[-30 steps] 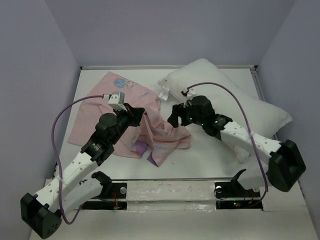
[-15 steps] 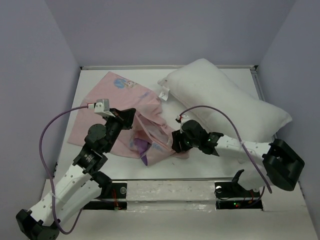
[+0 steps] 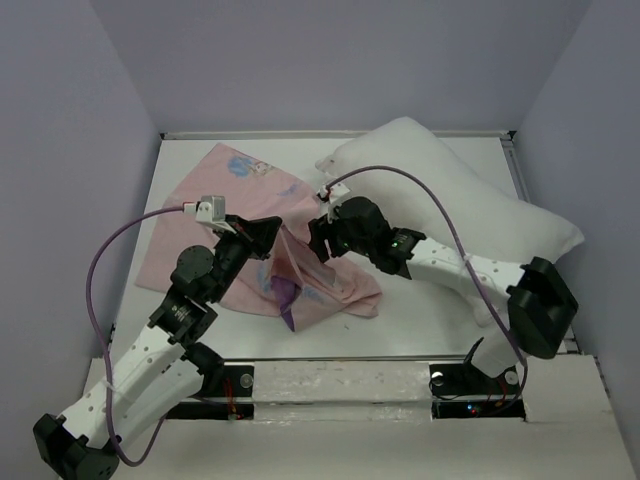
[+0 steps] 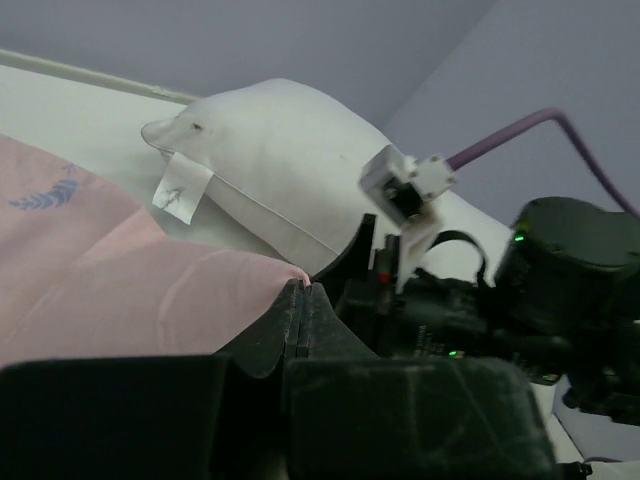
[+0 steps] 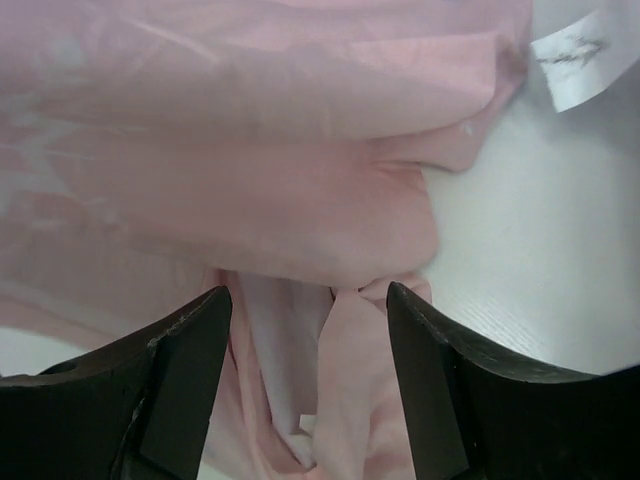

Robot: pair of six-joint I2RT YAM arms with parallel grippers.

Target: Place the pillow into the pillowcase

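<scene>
This is a robotics lab test cell: a bare white table (image 3: 430,310) is boxed in on three sides by plain lilac walls (image 3: 330,60). Two robot arms (image 3: 150,350) are bolted to a plate (image 3: 340,385) at its near edge, trailing purple cables (image 3: 108,260) and showing small green lights (image 3: 397,238). The pillow (image 3: 470,200) and pillowcase (image 3: 190,215) lie on the tabletop.

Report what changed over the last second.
The right gripper dipped to the near edge of the pillowcase, then swung back up and left, jaws open over its raised fold. The left gripper, shut on the pillowcase, moved only slightly, and the cloth stayed bunched. The pillow stayed put.
</scene>
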